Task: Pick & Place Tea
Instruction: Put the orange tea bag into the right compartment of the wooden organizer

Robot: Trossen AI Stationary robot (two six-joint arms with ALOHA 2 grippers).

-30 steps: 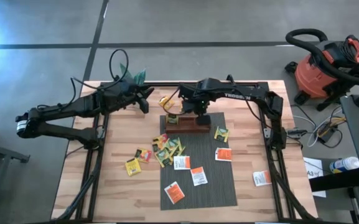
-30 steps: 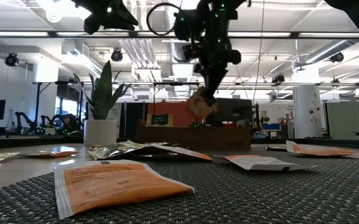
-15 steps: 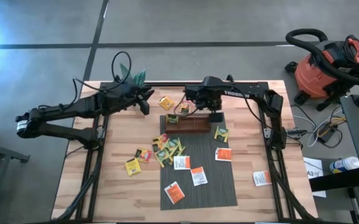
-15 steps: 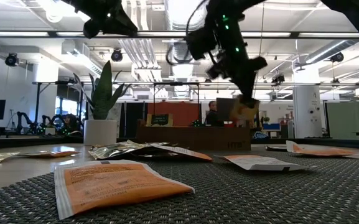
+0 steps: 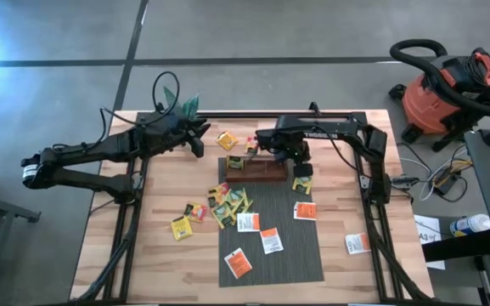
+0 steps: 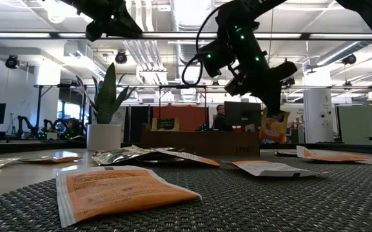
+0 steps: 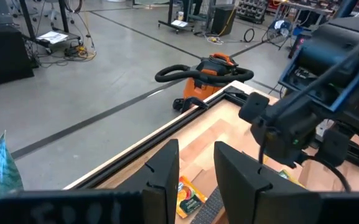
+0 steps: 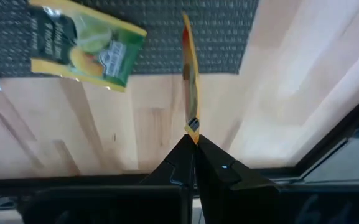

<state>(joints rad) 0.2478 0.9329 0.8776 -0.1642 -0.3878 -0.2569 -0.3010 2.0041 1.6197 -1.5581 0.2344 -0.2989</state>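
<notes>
Swinging off the wooden tray to its right end, the right gripper now pinches a yellow-orange tea sachet edge-on above bare table, where that thin corner hold could slip and drop it.

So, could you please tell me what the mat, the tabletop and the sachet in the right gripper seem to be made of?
The mat looks like dark woven mesh, matte, with a visible weave. The tabletop looks like pale wood planks, by its grain and seams. The yellow sachet pinched in the right gripper looks like thin glossy printed foil or paper; which one is unclear.
</notes>
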